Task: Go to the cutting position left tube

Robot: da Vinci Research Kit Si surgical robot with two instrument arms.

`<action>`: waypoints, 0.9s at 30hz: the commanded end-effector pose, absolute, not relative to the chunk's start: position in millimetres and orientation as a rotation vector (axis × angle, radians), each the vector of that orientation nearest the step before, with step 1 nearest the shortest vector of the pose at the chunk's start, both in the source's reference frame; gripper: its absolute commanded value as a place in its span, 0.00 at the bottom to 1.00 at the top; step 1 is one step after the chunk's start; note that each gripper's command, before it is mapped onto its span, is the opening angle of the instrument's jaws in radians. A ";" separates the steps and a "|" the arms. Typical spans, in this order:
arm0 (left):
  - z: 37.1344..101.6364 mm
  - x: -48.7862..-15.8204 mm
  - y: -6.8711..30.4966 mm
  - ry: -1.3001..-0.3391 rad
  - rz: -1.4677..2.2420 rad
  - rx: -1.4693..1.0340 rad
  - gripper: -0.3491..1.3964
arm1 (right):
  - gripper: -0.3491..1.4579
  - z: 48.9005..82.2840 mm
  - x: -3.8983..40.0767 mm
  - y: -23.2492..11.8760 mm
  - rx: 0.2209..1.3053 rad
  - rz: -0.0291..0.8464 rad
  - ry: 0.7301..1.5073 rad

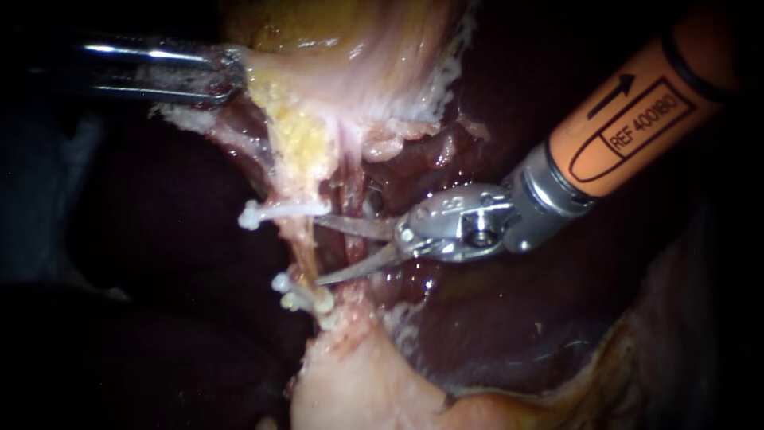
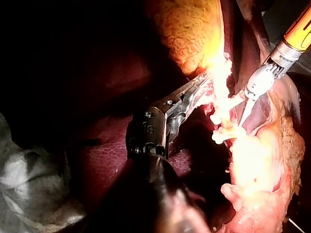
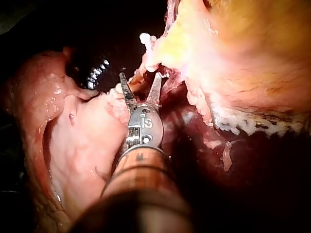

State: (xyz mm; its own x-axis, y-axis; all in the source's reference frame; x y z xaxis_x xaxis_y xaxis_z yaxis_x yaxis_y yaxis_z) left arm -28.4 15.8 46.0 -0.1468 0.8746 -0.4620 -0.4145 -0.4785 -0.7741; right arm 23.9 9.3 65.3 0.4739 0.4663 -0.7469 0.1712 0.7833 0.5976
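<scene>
**Status.** My left instrument [image 1: 227, 78], a bright steel shaft entering at 10 o'clock, has its claw clamped on the pale frayed edge of the yellow-pink gallbladder [image 1: 334, 48], held up toward 11 o'clock. My right instrument [image 1: 320, 252], an orange-sleeved shaft with a steel wrist coming in from 2 o'clock, ends in two thin blades. This claw stands apart with nothing gripped.

**Target.** The thin pink-yellow left tube [image 1: 303, 243] runs 12 to 6 o'clock, just on the 9 o'clock side of the view's centre. It is stretched between a single white plastic clip [image 1: 278, 212] toward 12 o'clock and a pair of white plastic clips [image 1: 301, 296] toward 6 o'clock. The blade tips sit at the bare span between the clips. I cannot tell whether they reach fully across the tube. In the right wrist view the blades straddle a pale strand just ahead of the instrument.

**Risks (my judgement).**
- The lower blade lies near the paired clips. Drifting toward 6 o'clock could catch a clip or loosen it.
- If the tips stop short of the far side, closing would cut only part of the tube.
- Pushing too far toward 9 o'clock carries the tips into darkness I cannot read.
- Dark red wet tissue lies close at 3 o'clock of the tube, so a tilted blade could nick it or the dark maroon liver [image 1: 509, 318].
- If the left claw slips off the edge, the tube slackens and moves off the blades.
</scene>
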 end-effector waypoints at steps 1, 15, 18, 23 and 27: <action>46.0 -28.4 15.8 -0.600 1.774 -1.172 0.00 | 0.98 65.2 24.2 9.2 0.690 0.190 1.086; 46.1 -28.7 15.8 -0.594 1.773 -1.171 0.00 | 0.98 64.6 30.0 8.5 0.703 0.237 1.124; 46.1 -28.8 15.8 -0.594 1.773 -1.171 0.00 | 0.98 64.6 31.2 8.4 0.687 0.257 1.123; 46.2 -28.9 15.9 -0.594 1.773 -1.171 0.00 | 0.97 64.4 32.3 8.3 0.682 0.291 1.116; 46.2 -28.9 15.9 -0.597 1.773 -1.172 0.00 | 0.97 63.7 32.4 7.8 0.683 0.294 1.125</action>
State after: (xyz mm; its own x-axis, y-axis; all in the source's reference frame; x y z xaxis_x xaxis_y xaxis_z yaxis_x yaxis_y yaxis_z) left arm -28.9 15.9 46.2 -0.1447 0.8746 -0.4628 -0.4189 -0.4779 -0.7721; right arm 32.6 7.6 63.6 0.4218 0.5435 -0.7257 0.1157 0.7616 0.6376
